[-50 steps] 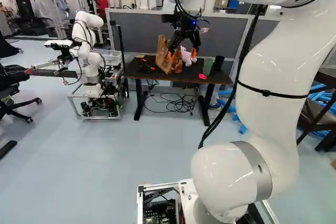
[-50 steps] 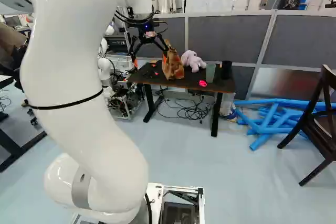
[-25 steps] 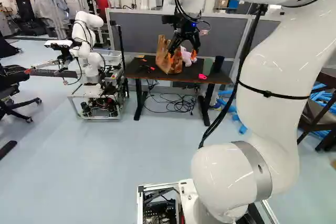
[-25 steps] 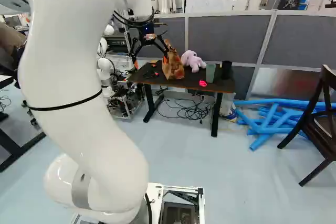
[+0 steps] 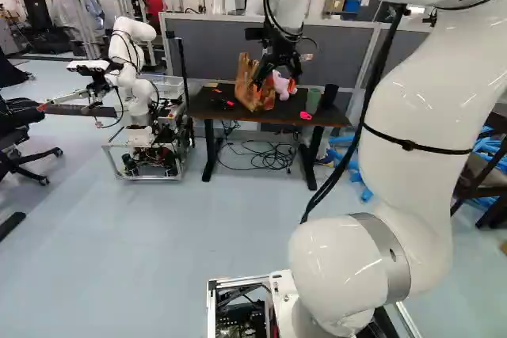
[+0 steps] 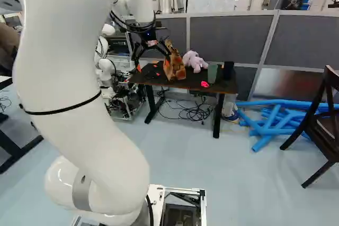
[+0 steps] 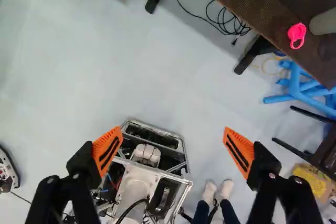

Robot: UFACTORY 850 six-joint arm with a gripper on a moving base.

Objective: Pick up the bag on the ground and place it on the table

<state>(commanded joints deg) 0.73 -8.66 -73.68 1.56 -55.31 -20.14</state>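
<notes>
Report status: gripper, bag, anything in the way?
Gripper open, empty. Bag upright on table. Toy close by, might crowd a regrasp.

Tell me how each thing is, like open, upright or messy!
Gripper, open, empty.
Bag, upright on the table.
Toy, resting on the table.
Pink thing, lying on the table.
Green cup, upright.
Black cup, upright.
Cables, loosely looped on the floor.
Blue tubes, piled on the floor.
Chair, upright.

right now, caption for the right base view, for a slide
Open gripper hanging short of the table, where a bag, toy and cup sit.
</notes>
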